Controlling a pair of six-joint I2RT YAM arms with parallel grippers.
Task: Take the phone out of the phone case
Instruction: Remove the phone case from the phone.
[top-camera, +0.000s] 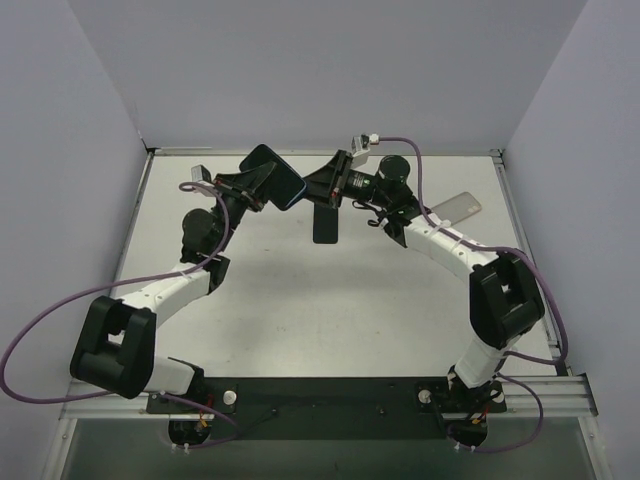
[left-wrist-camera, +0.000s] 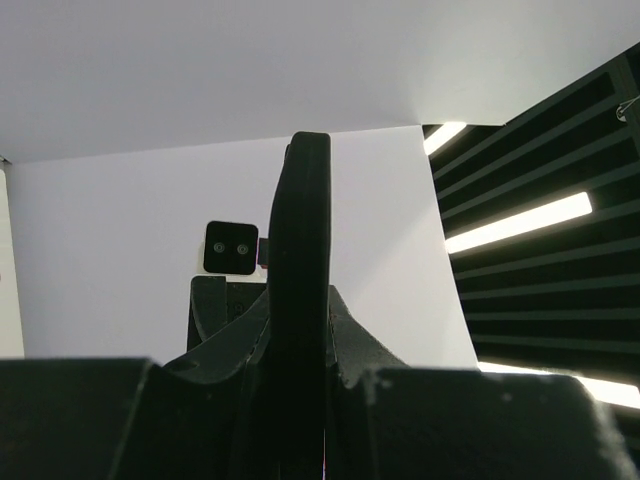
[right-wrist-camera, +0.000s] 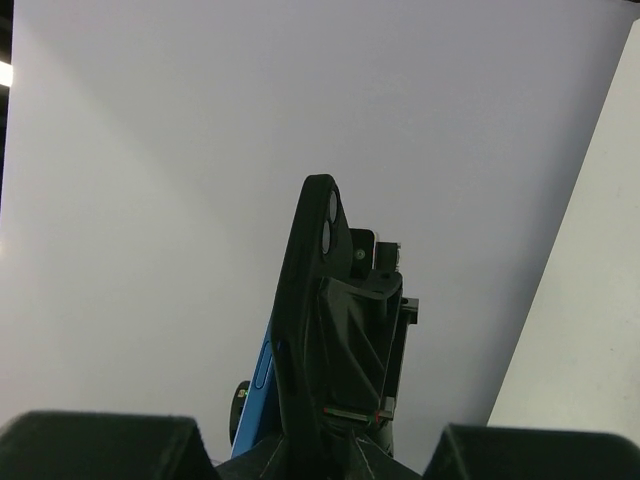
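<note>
We judge the task about half done: the phone (top-camera: 275, 177) and phone case (right-wrist-camera: 300, 320) are raised above the desk (top-camera: 290, 300) between both arms, blue edge partly exposed but separation incomplete. Left pincer (top-camera: 262, 190) is clenched on the phone; right pincer (top-camera: 318, 186) is still slightly open around the case's edge. Pale desk, plain white walls.

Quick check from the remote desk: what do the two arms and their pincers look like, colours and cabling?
Both arms are alike: white link shells, as on the left arm, with chunky black joint housings, as on the right arm. A purple cable loops loosely along each arm. The left pincer and right pincer are matte black with angular fingers. No markings are legible.
</note>
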